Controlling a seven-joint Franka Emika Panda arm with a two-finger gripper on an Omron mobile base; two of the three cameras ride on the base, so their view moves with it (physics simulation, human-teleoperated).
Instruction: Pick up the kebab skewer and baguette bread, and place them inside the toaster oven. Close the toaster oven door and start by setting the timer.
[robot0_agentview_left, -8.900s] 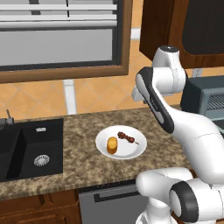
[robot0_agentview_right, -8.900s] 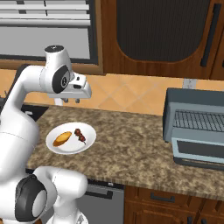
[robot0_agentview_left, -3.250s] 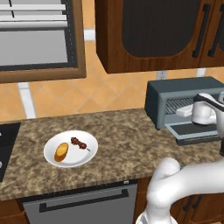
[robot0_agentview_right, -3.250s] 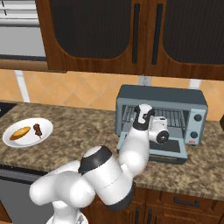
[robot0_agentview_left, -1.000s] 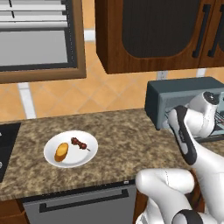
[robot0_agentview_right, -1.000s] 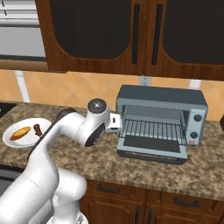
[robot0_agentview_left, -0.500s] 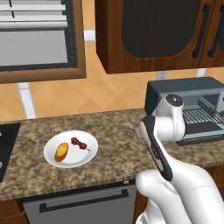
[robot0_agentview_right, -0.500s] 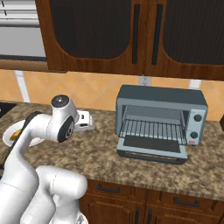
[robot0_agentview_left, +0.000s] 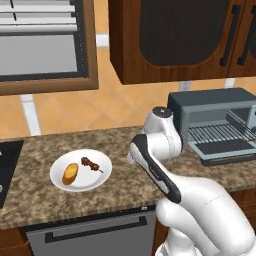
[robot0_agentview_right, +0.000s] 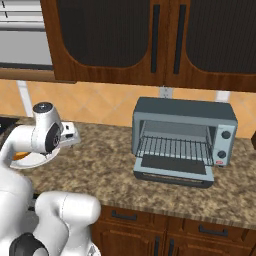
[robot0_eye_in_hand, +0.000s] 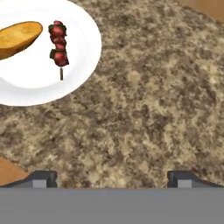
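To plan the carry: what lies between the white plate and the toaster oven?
In the left base view, granite counter and the robot's arm lie between the white plate and toaster oven.

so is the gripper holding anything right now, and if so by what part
Nothing is held. The gripper is open over bare countertop, with the kebab skewer and baguette bread lying on the white plate.

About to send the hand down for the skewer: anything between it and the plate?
Nothing visible. The open hand looks over bare counter; the kebab skewer lies uncovered on the plate, beside the baguette bread.
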